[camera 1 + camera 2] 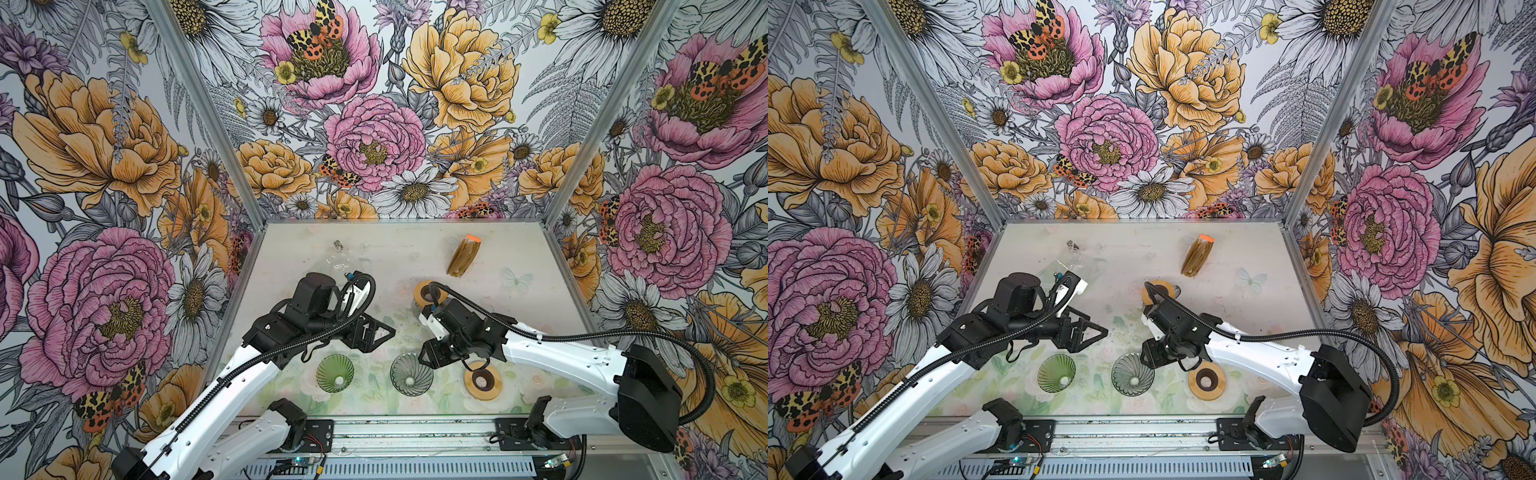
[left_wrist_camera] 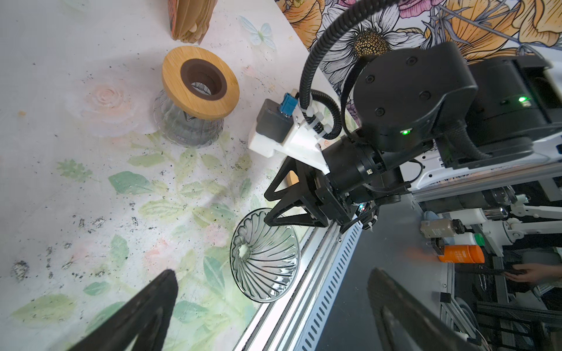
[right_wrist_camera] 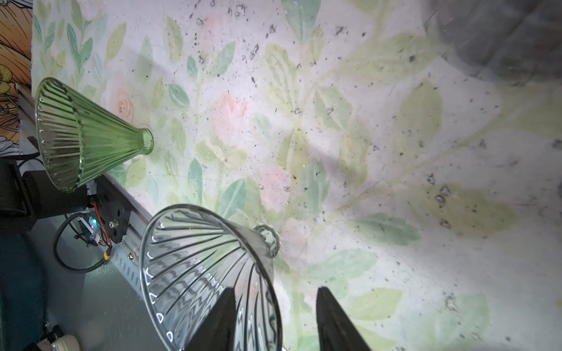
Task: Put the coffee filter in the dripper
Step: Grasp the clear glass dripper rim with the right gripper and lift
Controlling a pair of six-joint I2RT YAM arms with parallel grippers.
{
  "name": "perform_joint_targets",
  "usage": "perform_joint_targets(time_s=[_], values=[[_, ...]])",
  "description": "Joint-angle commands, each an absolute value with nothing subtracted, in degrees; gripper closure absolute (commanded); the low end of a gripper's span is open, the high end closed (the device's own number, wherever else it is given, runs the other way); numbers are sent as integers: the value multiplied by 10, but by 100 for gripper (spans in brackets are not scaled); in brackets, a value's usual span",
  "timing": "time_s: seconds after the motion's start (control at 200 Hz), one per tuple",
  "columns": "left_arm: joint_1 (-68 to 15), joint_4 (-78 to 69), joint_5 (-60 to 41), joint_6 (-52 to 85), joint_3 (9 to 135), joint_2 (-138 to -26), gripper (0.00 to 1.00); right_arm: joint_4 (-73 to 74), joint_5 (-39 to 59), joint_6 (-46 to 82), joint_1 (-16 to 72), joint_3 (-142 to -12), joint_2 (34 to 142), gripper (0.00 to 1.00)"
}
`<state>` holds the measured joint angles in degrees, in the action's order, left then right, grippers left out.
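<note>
On the pale floral tabletop (image 1: 519, 257), near, left to right: green ribbed glass cone (image 1: 335, 372), clear ribbed glass cone (image 1: 410, 374), brown-centred wooden ring (image 1: 483, 380). Far right: brown paper filter stack (image 1: 463, 255).

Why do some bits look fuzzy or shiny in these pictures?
Right wrist view: white glints run along the clear ribbed glass dripper, and a dark glass shape in one corner is out of focus. Left wrist view: the black fingers of the left gripper, nearest the lens, look soft-edged.
</note>
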<state>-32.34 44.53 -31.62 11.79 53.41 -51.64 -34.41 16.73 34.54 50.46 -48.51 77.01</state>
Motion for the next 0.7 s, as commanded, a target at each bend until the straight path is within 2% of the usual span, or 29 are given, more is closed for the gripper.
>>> perform_joint_targets(time_s=[0.0, 0.315, 0.695], values=[[-319, 410, -330, 125, 518, -506, 1, -313, 176, 350, 513, -487, 789, 56], [-320, 404, -338, 126, 514, -523, 1, -286, 196, 348, 524, -480, 828, 63], [-320, 404, -335, 126, 513, -522, 1, -278, 221, 334, 529, -479, 859, 65]])
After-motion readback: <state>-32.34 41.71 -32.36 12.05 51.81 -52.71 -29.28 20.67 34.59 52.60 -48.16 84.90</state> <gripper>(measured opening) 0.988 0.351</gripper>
